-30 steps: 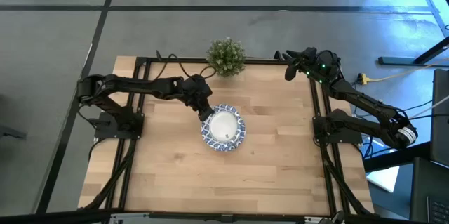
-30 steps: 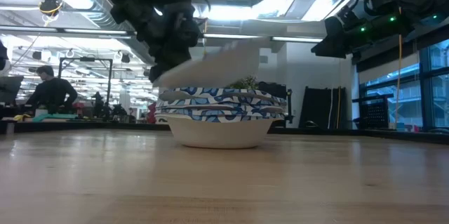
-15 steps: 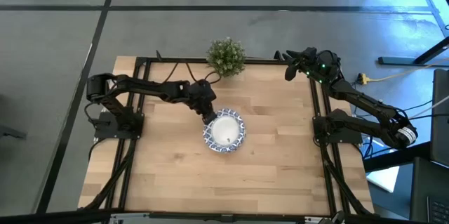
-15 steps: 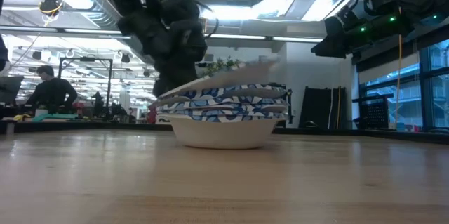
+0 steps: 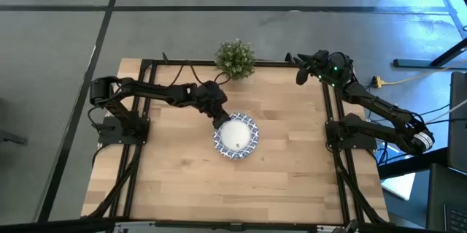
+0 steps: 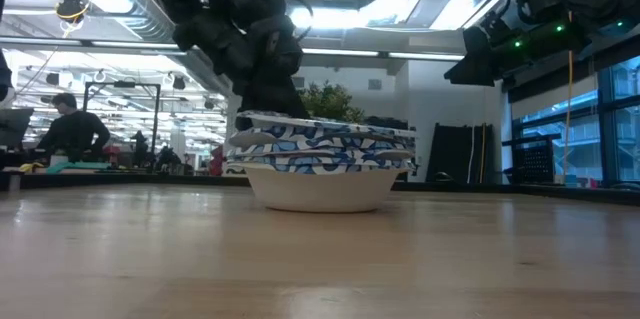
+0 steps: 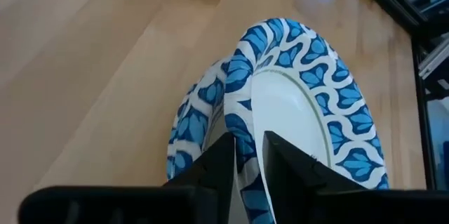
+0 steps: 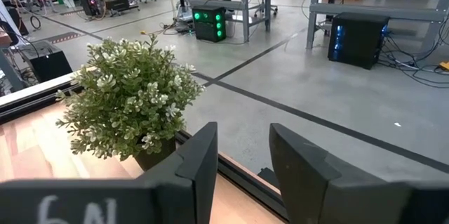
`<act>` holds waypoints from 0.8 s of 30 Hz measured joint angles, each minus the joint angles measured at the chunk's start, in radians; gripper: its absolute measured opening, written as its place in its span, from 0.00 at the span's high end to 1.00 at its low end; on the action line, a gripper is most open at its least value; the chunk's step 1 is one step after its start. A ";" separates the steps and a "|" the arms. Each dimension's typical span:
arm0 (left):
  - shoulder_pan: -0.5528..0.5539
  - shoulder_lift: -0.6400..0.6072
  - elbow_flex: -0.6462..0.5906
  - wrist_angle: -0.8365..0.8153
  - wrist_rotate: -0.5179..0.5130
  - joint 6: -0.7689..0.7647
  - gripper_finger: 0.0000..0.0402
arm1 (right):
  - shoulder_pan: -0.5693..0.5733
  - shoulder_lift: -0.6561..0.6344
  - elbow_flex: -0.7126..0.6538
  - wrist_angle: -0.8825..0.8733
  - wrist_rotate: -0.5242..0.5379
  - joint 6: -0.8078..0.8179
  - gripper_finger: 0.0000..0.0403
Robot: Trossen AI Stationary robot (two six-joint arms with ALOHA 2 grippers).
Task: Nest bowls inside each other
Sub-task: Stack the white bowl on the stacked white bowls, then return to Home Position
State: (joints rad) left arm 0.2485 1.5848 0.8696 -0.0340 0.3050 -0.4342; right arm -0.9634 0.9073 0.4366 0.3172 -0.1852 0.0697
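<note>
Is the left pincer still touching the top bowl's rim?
Can't be sure. The left wrist view shows the left pincer part open around the top bowl rim, no longer closed on it.

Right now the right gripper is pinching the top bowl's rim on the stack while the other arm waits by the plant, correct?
Wrong arm. The left gripper is part open around the top bowl's rim on the stack, per the left wrist view. The right gripper waits by the plant.

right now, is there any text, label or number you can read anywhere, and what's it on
"6N" or thereabouts: pale handwritten marks on the dark body of the right gripper, in its own wrist view; cut off at the picture's edge, so the reading is unsure.
The bowls carry only a blue-and-white leaf pattern, no words.
The potted plant shows no label.
Signs in the room behind the table are too small to read.
</note>
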 joint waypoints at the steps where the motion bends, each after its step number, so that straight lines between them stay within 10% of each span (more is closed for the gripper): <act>1: 0.000 0.000 0.000 0.007 0.000 0.001 0.82 | 0.000 0.000 0.000 0.000 0.000 -0.001 0.67; 16: 0.053 -0.041 0.000 -0.114 0.096 0.030 0.80 | 0.000 0.000 0.000 0.000 0.000 -0.026 0.67; 24: 0.109 -0.149 0.000 -0.143 -0.096 0.166 0.79 | 0.000 0.000 0.000 0.000 0.000 -0.026 0.67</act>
State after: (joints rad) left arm 0.3578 1.4356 0.8692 -0.1774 0.2091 -0.2679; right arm -0.9638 0.9073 0.4366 0.3169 -0.1852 0.0437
